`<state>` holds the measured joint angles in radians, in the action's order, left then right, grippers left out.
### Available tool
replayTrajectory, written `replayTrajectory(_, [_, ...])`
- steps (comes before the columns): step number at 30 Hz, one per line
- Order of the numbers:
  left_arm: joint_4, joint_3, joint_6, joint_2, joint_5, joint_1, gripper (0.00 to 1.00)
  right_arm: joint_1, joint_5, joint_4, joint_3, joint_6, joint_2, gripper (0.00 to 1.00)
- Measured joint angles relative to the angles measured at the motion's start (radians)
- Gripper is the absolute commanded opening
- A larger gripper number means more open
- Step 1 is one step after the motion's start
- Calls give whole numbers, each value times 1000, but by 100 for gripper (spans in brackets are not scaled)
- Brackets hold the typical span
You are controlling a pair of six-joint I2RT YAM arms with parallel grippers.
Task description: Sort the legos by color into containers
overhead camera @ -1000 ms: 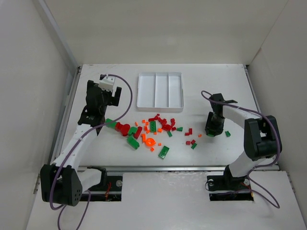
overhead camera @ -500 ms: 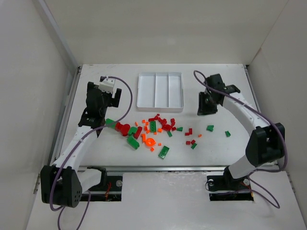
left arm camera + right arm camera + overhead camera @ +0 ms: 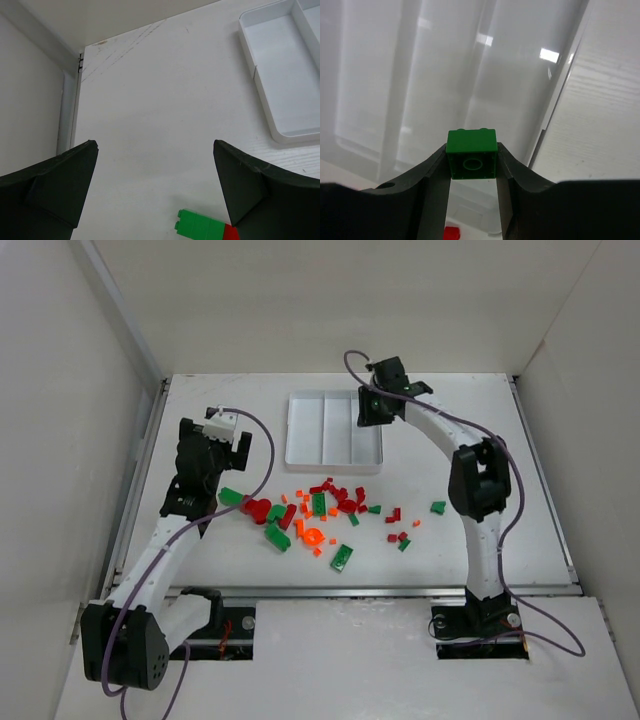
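My right gripper (image 3: pixel 368 410) pinches a green brick (image 3: pixel 472 152) over the white tray's (image 3: pixel 333 466) right compartment, upper centre of the overhead frame. My left gripper (image 3: pixel 155 145) gapes wide, left of the scattered legos (image 3: pixel 318 505).

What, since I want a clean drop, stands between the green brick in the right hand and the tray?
Nothing visible. The right hand holds the green brick directly above the white tray, near its right edge. The compartments beneath look bare, with no other lego or arm in between.
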<state>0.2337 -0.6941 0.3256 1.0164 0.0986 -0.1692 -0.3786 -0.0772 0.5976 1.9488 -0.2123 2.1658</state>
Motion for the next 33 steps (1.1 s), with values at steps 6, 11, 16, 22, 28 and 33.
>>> replayTrajectory(6, [-7,8,-3,-6,-3,0,100,-24,48,53,-20,1,80,38])
replayTrajectory(11, [-7,10,-3,-6,-14,0,100,-26,53,50,-20,10,75,88])
replayTrajectory(16, [-7,10,-2,-6,-37,0,100,-26,45,63,-26,11,44,93])
replayTrajectory(22, [-6,10,-2,-5,-46,0,100,8,70,102,-217,-57,-225,95])
replayTrajectory(28, [6,13,-2,-5,-46,0,100,195,137,129,-560,-177,-522,95])
replayTrajectory(33, [11,18,-2,-3,-50,0,100,207,181,188,-766,-234,-443,95])
